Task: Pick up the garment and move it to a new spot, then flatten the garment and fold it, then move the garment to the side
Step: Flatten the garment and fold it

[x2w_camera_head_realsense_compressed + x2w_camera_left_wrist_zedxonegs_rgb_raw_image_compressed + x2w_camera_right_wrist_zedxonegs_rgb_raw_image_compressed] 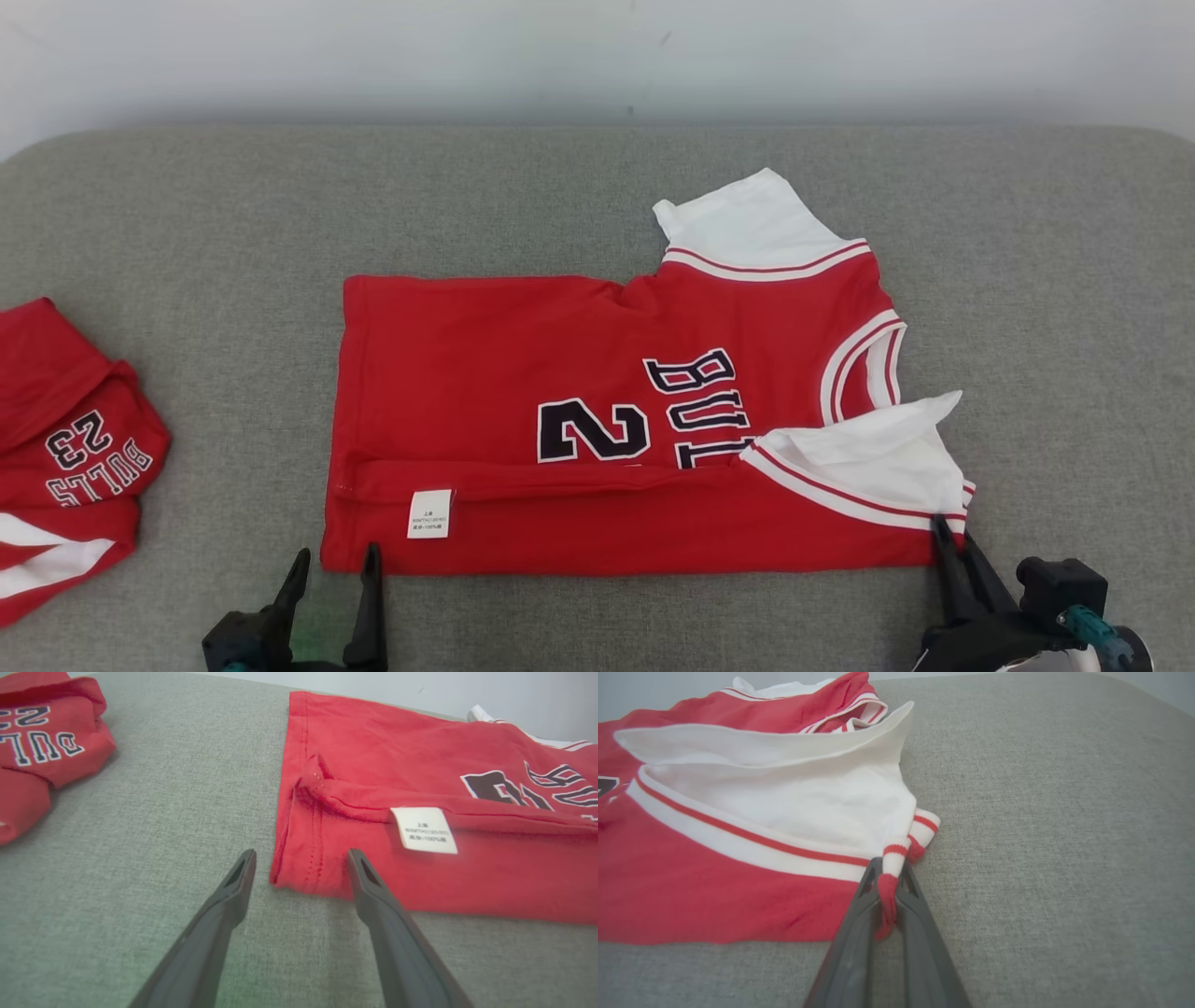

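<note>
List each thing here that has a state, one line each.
spread jersey: lying flat, near long edge folded over.
second jersey: crumpled, at the left.
care label: exposed, lying flat on the folded edge.
left gripper: open, straddling the hem corner.
right gripper: shut on the striped trim at the sleeve corner.

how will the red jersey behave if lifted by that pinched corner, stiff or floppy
Probably floppy: the red jersey lies folded and creased. Likely thin and light: the shut right gripper bunches its trimmed corner. Lifted there alone, the rest would probably sag.
</note>
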### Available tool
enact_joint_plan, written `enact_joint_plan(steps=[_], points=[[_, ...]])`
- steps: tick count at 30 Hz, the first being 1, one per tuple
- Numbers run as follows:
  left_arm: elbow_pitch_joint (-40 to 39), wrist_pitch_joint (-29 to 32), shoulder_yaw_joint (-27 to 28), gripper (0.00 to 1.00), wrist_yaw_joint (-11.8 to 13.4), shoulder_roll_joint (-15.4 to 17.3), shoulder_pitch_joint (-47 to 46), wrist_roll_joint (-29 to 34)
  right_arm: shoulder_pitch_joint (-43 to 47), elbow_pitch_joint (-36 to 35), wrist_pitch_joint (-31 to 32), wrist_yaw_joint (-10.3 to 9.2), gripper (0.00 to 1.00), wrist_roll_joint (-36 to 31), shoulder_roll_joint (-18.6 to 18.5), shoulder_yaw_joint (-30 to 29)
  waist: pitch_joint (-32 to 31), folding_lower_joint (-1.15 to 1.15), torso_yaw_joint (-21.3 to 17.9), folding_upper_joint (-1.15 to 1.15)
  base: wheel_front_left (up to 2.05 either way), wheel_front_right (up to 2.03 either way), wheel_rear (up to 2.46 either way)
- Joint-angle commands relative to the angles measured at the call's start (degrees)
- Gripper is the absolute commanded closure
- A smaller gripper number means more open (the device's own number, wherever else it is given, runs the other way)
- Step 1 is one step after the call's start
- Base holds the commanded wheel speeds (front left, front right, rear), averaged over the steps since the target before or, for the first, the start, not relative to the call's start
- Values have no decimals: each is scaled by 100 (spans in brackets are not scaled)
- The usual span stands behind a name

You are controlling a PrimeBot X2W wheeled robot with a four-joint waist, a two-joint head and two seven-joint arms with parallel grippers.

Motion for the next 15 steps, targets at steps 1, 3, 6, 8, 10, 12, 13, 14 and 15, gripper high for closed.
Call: enact_joint_plan(steps=[1,3,6,8,10,12,13,14,15], points=[[45,-18,-1,0,-36,0,-59,-64,-43,-11,5,-16,100,4,-38,27,55,0,-20,0,0,0,0],[54,-18,6,0,-42,-1,-137,-112,-53,-57,5,-16,100,32,-55,60,103,0,-40,0,0,0,0],[144,-18,-27,0,-30,1,-182,-130,-66,-128,5,-17,100,53,-89,78,148,0,-66,0,0,0,0],[222,-18,-57,36,-26,1,-235,-187,-71,-147,5,-17,100,51,-101,92,174,0,-82,0,0,0,0],[347,-17,-134,100,-27,-2,-289,-269,-75,-156,6,-16,100,58,-104,101,191,0,-95,0,0,0,0],[432,-17,-180,100,-28,-3,-343,-326,-78,-172,5,-16,100,64,-85,115,206,0,-104,0,0,0,0],[475,-17,-207,100,-29,-3,-347,-360,-79,-180,5,-17,100,67,-76,124,211,0,-104,0,0,0,0],[519,-16,-225,100,-29,-1,-357,-398,-80,-185,6,-16,100,86,-60,137,215,0,-103,0,0,0,0],[548,-16,-237,100,-29,0,-386,-411,-81,-189,6,-17,100,103,-45,151,218,0,-102,0,0,0,0]])
